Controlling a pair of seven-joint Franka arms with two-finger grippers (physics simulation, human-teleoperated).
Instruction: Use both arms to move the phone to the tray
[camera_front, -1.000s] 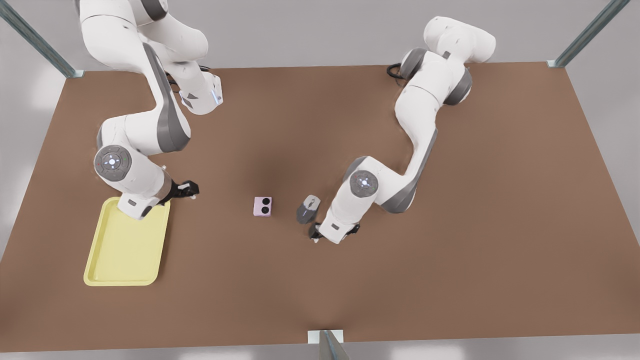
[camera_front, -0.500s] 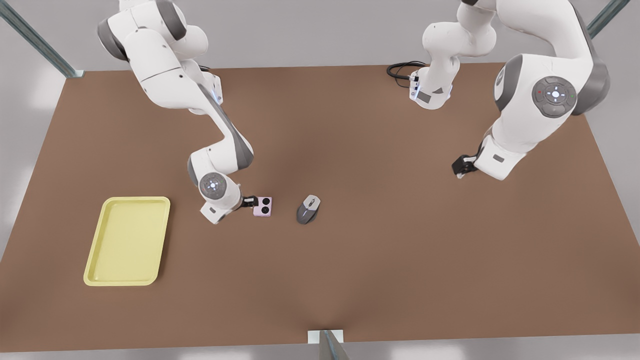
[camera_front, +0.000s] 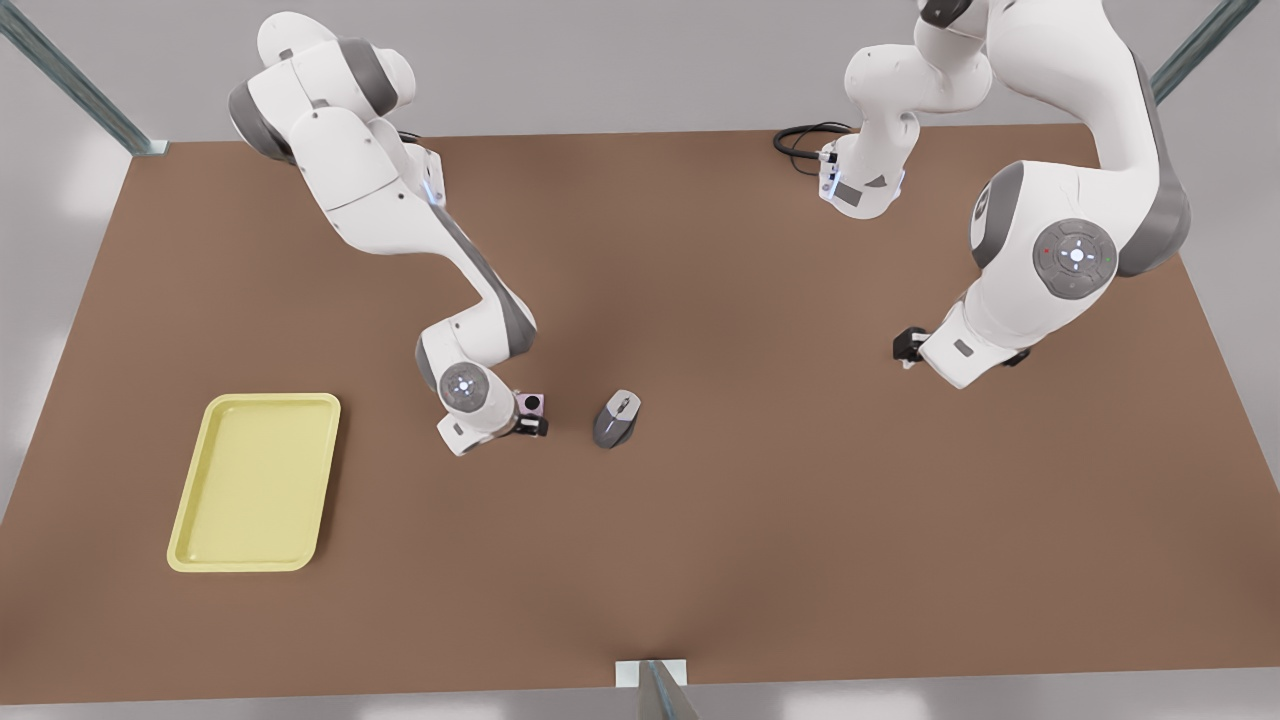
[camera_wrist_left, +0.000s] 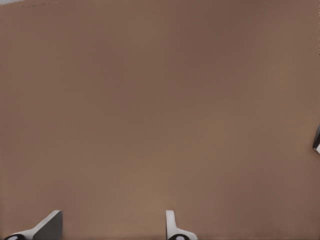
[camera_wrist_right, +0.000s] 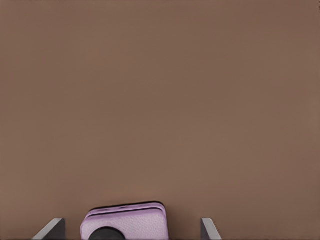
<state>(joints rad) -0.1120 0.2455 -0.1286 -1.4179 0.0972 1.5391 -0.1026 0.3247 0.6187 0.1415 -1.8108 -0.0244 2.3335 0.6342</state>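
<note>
Right gripper (camera_front: 528, 418) straddling phone (camera_front: 533, 404), fingers spread. Left gripper (camera_front: 908, 347) hovering apart, spread, over table (camera_front: 760, 520). Tray (camera_front: 256, 482) holding nothing.

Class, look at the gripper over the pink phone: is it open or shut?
Open. In the right wrist view, the right gripper has its fingertips spread either side of the phone, with visible gaps; not yet clamped.

White jointed arms (camera_front: 400, 200), grey joints, black pincers.
</note>
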